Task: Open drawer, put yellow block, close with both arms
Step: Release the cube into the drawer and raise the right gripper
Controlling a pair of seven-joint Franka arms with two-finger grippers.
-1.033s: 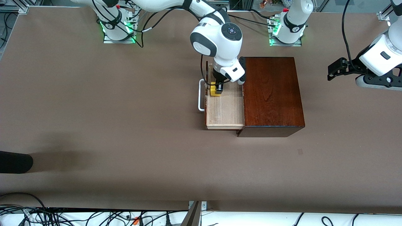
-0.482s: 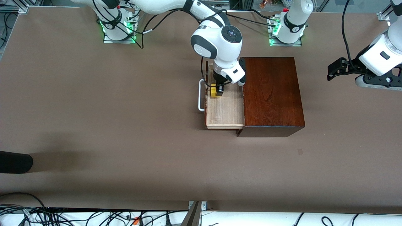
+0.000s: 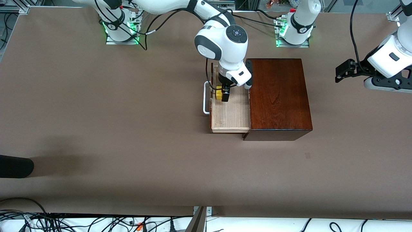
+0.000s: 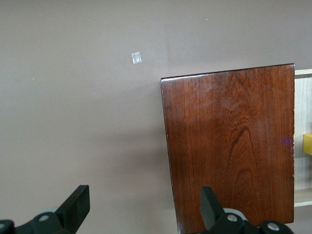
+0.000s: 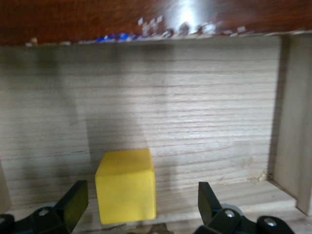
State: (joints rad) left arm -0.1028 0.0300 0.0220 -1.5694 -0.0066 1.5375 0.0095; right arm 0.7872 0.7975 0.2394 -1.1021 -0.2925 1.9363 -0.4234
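Box [image 3: 278, 96] beside drawer [image 3: 230, 112], block [image 3: 219, 93] inside

No readable text, labels, brands or numbers anywhere.

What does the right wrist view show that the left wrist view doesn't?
Only the right wrist view: the drawer floor up close, the whole yellow block resting on it between the open right gripper fingers, not clamped. Only the left wrist view: most of the wooden box top, bare table, and the open left gripper waiting over the table beside the box. Both: the box, drawer and block, the latter two only edge slivers in the left wrist view.
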